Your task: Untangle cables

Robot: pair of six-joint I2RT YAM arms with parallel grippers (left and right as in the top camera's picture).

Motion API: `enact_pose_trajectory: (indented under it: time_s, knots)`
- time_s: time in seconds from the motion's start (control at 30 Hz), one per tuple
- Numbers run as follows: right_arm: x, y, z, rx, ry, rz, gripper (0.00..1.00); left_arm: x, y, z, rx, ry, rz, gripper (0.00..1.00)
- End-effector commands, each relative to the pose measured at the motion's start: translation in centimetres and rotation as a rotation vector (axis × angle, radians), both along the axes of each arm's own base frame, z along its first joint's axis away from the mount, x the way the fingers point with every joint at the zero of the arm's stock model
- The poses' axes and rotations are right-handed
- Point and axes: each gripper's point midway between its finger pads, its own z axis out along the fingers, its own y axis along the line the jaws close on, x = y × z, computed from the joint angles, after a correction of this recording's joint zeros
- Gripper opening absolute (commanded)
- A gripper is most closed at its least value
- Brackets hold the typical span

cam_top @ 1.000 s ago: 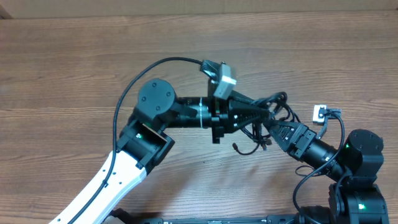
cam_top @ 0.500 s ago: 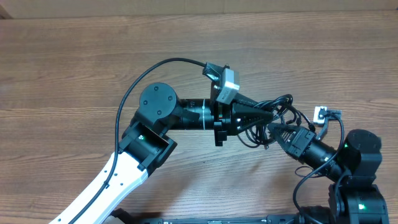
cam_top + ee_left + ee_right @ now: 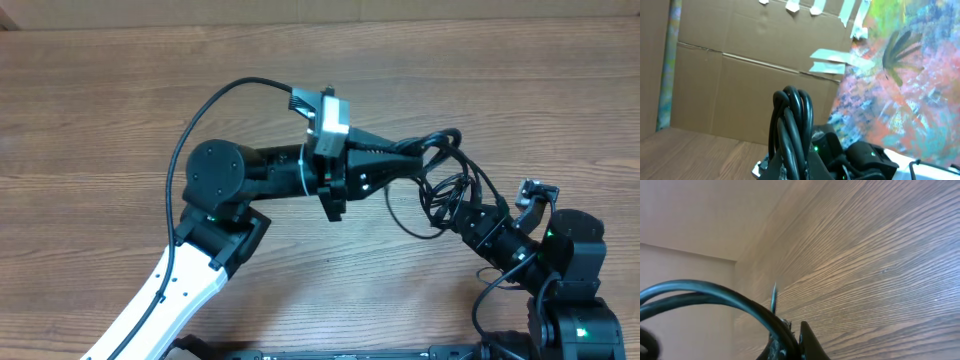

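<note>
Thin black flexible cables (image 3: 447,185), bunched: toward the near right corner of the brown wooden table (image 3: 120,100). Fingers of left gripper (image 3: 428,157) clamped on the loops; fingers of right gripper (image 3: 455,213) pinching a strand. Step: separating. Next: probably draw the grippers apart, slowly.

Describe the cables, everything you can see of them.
The cables are thin, glossy black cords, rubbery-looking, bunched in a tangle of loops between the two arms. The left gripper is shut on several strands from the left; the right gripper pinches the bunch from the lower right. Loose loops arch out around both grips. Plug ends cannot be made out.
</note>
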Motion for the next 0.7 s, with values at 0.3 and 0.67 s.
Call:
enact_pose_trajectory:
  time_s: [0.3, 0.67]
  knots:
    - [0.5, -4.0, -3.5, -0.177, 0.125, -0.178, 0.04, 1.0, 4.0, 4.5, -0.130, 0.122, 0.048, 0.04]
    - [0.8, -4.5, -5.2, -0.199, 0.204, -0.191, 0.06, 4.2, 7.0, 4.5, -0.160, 0.330, 0.104, 0.04]
